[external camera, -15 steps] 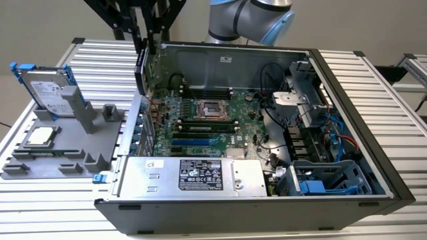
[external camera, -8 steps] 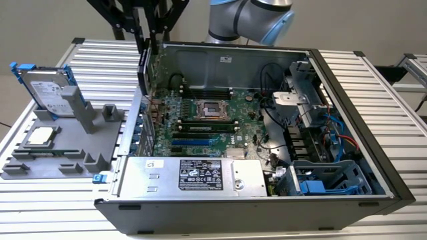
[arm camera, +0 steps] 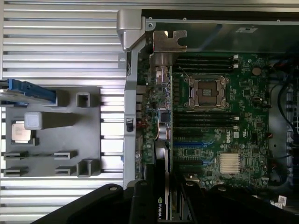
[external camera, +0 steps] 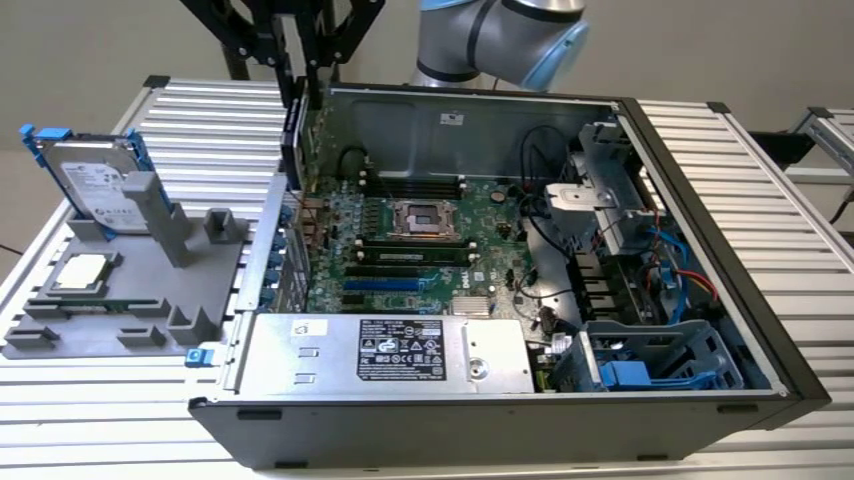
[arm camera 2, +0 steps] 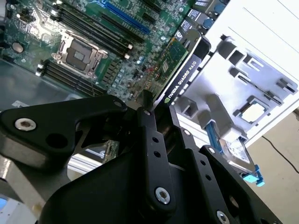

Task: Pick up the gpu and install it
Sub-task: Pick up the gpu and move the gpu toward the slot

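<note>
Gripper [arm camera 2: 159, 105] clamped on gpu [arm camera 2: 180, 67], upright above edge of open case [external camera: 467, 425] nearest grey holder [external camera: 80, 345]; both on slatted metal table [external camera: 747, 160].

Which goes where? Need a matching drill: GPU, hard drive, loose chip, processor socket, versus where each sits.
1. green circuit-card gpu with black cooler
2. silver hard drive with blue clips
3. small square silver chip
4. square metal-framed processor socket

A. flat on the grey plastic tray
B. on the green motherboard
C. gripped in the black claw
D. standing on edge in the tray

Pairs: 1-C, 2-D, 3-A, 4-B
</note>
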You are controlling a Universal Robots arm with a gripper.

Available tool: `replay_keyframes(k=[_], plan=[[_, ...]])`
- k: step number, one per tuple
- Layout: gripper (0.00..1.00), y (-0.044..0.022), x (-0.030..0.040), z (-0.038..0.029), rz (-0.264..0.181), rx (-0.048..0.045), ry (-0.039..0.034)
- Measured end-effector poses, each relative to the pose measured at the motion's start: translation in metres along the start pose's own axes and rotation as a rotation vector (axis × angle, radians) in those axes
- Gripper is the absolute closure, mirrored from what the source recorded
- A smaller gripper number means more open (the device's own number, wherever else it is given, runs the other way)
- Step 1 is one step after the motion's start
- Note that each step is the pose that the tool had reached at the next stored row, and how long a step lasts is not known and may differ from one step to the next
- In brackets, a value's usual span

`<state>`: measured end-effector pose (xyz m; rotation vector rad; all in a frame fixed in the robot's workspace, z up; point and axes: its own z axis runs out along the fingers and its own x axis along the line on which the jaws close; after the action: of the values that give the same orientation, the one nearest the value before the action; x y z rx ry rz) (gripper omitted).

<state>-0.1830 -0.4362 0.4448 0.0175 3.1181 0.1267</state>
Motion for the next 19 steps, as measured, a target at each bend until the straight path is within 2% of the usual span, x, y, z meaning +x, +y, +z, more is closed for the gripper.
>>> replay_keyframes(k=[19], plan=[[1.00,0.0005,-0.0086,0.0003,0.000,0.0000,0.0000]])
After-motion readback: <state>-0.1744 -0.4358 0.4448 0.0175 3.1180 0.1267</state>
